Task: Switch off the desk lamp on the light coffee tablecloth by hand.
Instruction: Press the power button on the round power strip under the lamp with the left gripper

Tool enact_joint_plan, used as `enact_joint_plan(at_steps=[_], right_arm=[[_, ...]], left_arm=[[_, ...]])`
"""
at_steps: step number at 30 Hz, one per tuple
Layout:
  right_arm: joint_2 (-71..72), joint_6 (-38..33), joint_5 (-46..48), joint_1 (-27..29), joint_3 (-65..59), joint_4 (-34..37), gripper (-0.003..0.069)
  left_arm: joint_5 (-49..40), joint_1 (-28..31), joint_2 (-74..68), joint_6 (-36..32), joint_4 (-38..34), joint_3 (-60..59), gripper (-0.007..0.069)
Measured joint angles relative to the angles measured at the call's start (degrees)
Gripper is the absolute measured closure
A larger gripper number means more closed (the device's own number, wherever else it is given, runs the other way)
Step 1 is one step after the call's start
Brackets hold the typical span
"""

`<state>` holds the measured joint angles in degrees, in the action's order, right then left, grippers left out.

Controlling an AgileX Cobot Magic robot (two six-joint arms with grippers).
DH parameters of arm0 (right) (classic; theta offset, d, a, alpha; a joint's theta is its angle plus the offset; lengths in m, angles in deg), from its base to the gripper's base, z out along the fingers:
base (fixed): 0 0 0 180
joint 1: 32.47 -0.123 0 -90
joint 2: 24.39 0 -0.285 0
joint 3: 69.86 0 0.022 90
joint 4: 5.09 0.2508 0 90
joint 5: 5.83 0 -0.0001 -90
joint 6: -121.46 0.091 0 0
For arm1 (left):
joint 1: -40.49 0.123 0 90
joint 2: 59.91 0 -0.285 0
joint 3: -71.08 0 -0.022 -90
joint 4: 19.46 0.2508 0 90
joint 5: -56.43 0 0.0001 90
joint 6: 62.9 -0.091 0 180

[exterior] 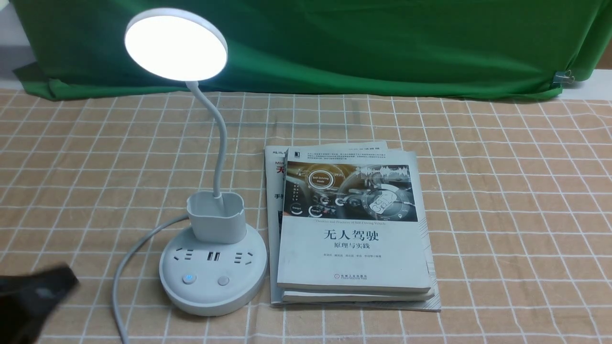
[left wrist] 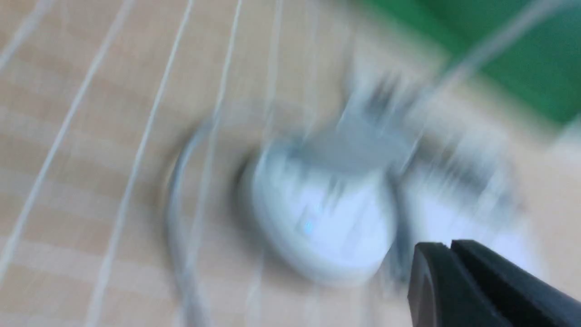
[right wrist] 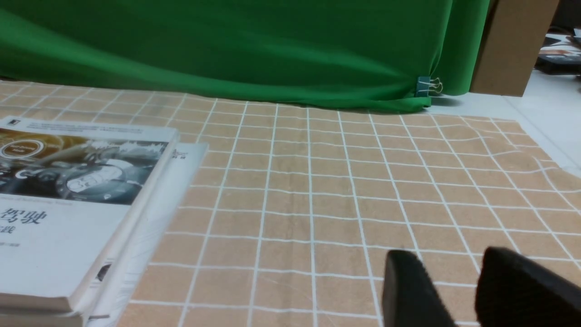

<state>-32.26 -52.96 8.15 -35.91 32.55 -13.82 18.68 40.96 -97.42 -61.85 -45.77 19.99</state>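
White gooseneck desk lamp (exterior: 215, 215) stands upright, lit disc facing the robot; stacked grey books (exterior: 351, 234) just right, open tan grid tablecloth (exterior: 502, 191) left. Left gripper (left wrist: 447, 246) clenched, right gripper (right wrist: 449, 256) released.

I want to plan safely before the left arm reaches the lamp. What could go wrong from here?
1. The desk lamp has two similar buttons close together on its base, a blue-lit button and a plain button; the left gripper might press the wrong one.
2. The cord lies between gripper and base, so it could snag.
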Motion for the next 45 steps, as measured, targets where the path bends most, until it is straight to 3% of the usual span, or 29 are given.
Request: enact_joint_plan(at_steps=[4,5,8,11,15,20,23,29,45], right_arm=[[0.0,0.0,0.0,0.0,0.0,0.0,0.0417],[0.0,0.0,0.0,0.0,0.0,0.0,0.0417],[0.0,0.0,0.0,0.0,0.0,0.0,0.0417],[0.0,0.0,0.0,0.0,0.0,0.0,0.0417],[0.0,0.0,0.0,0.0,0.0,0.0,0.0417],[0.0,0.0,0.0,0.0,0.0,0.0,0.0417],[0.0,0.0,0.0,0.0,0.0,0.0,0.0417],[0.0,0.0,0.0,0.0,0.0,0.0,0.0417],[0.0,0.0,0.0,0.0,0.0,0.0,0.0417]], left_arm=[[-11.9,0.0,-13.1,-4.0,3.7,8.4,0.061],[-14.6,0.0,-18.4,-7.6,4.1,11.2,0.0609],[-16.6,-0.1,-26.5,-14.9,3.8,14.4,0.0609],[-17.1,-1.4,-34.2,-16.7,4.2,17.3,0.0609],[-17.1,-6.9,-42.0,-15.2,7.8,21.3,0.0626],[-17.6,-20.8,-51.3,-8.7,13.6,29.5,0.0633],[-18.8,-24.2,-55.6,-7.4,13.7,34.1,0.0633],[-19.2,-25.2,-63.6,-6.5,14.6,40.0,0.0633],[-16.3,-25.2,-73.0,-6.3,17.0,40.9,0.0633]])
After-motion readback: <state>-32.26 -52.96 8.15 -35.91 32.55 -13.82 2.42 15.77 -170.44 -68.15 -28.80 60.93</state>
